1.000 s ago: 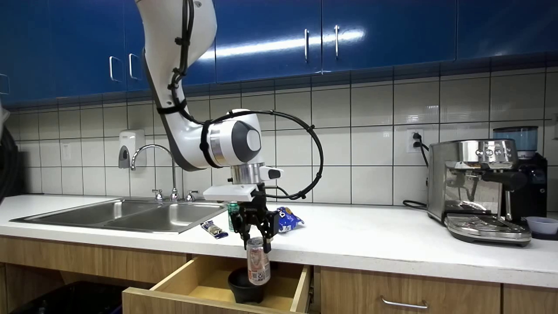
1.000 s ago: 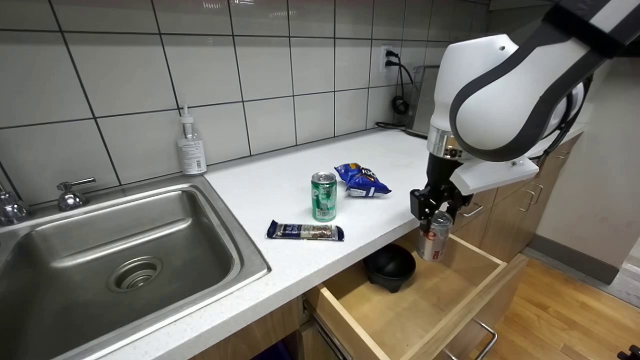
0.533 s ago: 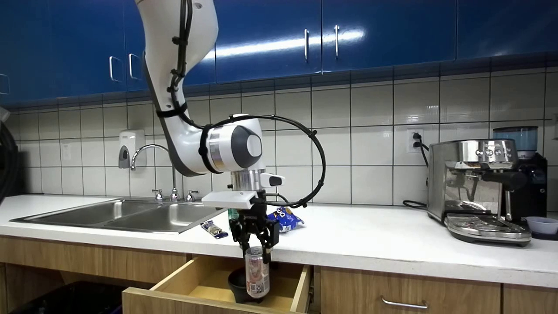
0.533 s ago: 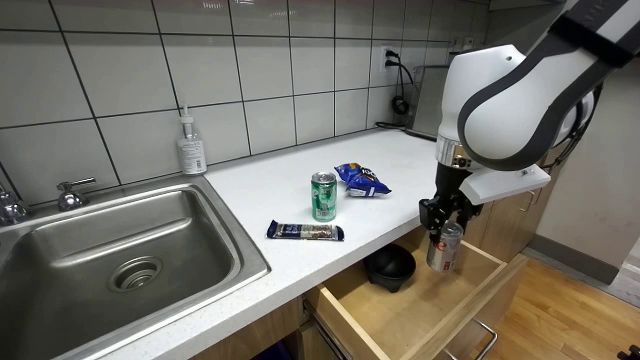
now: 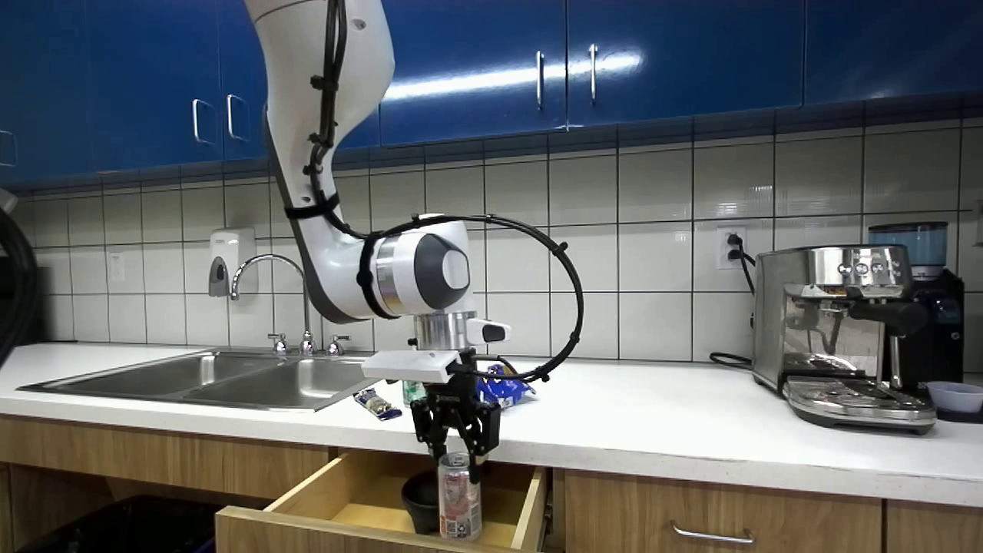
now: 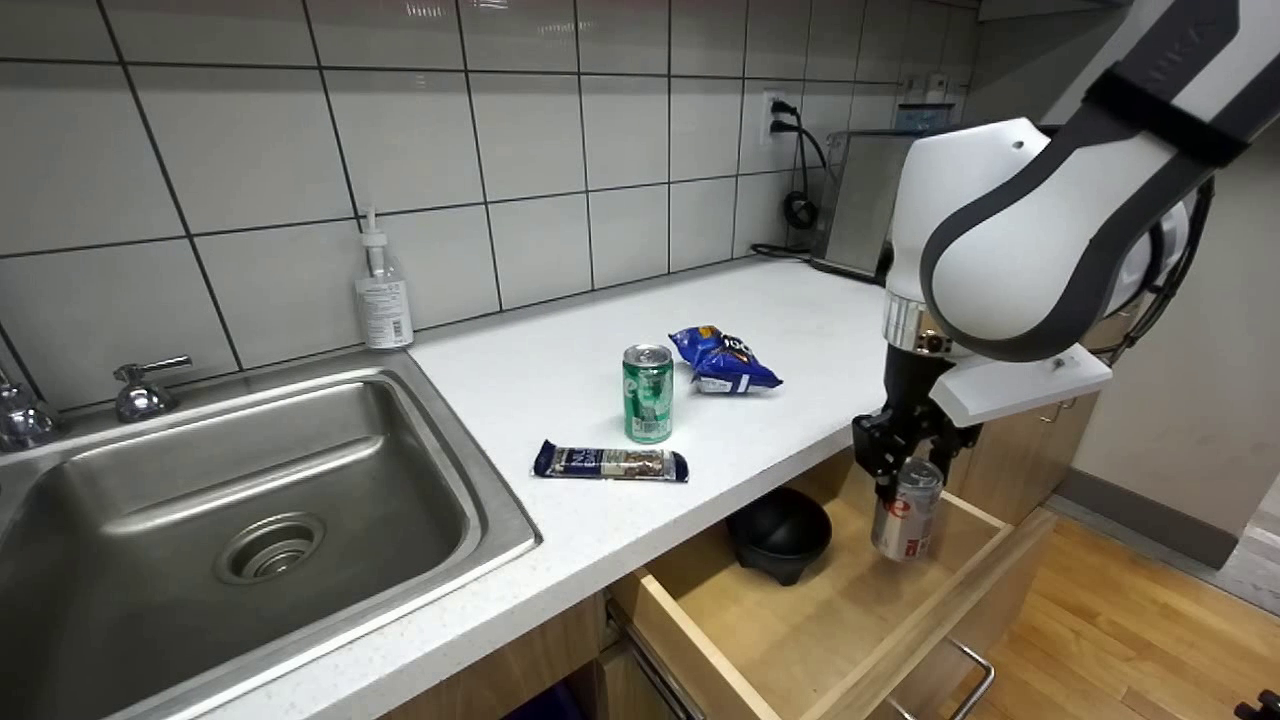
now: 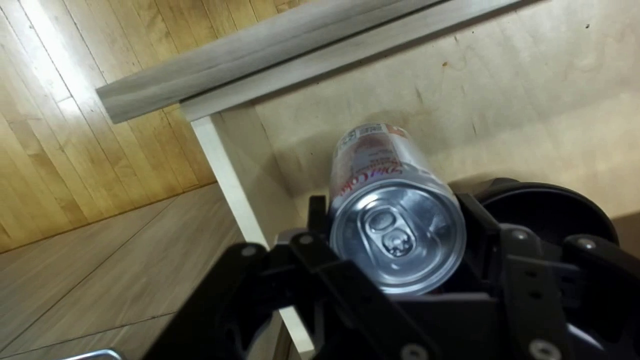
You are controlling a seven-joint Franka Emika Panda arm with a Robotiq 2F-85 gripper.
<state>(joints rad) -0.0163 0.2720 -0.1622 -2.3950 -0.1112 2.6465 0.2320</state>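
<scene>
Clearly, our gripper point(image 5: 458, 461) is holding the silver can point(image 6: 908, 518), and we are risking knocking the nearby black bowl point(image 6: 778, 546) through any sideways swing.

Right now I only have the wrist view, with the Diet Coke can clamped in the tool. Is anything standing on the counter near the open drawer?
Observer: Yes, a green can, upright, in both exterior views.
Operator: Anything lying flat near it?
Observer: A wrapped bar lies close by.
Operator: And past the bowl, going away from my Diet Coke can?
Observer: The sink lies that way, in both exterior views.
</scene>
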